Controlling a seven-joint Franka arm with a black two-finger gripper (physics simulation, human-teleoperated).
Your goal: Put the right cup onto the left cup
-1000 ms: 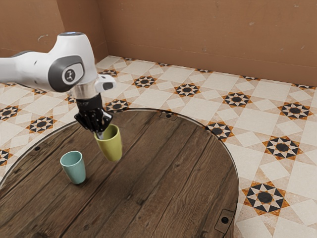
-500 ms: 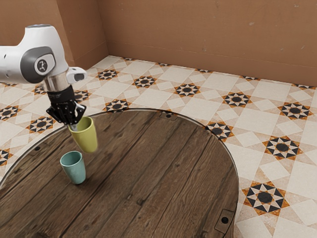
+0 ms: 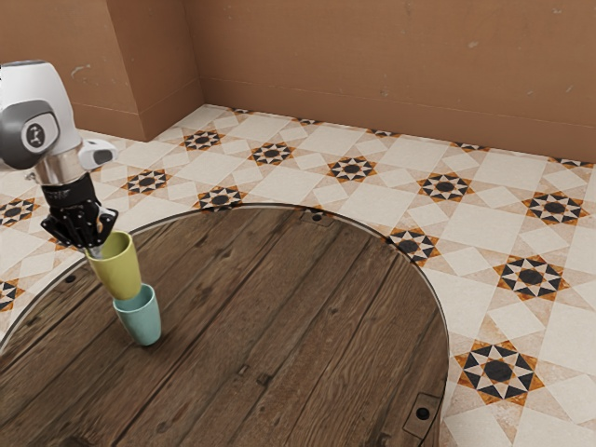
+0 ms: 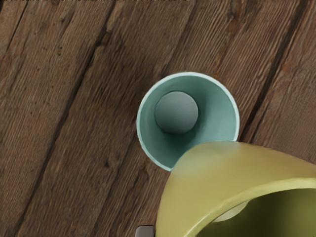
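My gripper (image 3: 93, 250) is at the exterior view's left, shut on the rim wall of the yellow-green cup (image 3: 118, 268). That cup hangs slightly tilted, its lower end overlapping the mouth of the teal cup (image 3: 141, 319), which stands upright on the table. In the wrist view the yellow-green cup (image 4: 232, 165) covers part of the rim of the teal cup (image 4: 177, 112), whose inside and bottom are visible. Whether the two cups touch, I cannot tell.
Both cups are over the round wooden table (image 3: 279, 317), near its edge at the exterior view's left. Beyond it lie the patterned tile floor (image 3: 484, 214) and a brown wall (image 3: 391, 65).
Holding the yellow-green cup, my gripper has travelled toward the exterior view's left, from beside the teal cup to above it. The teal cup has stayed where it was.
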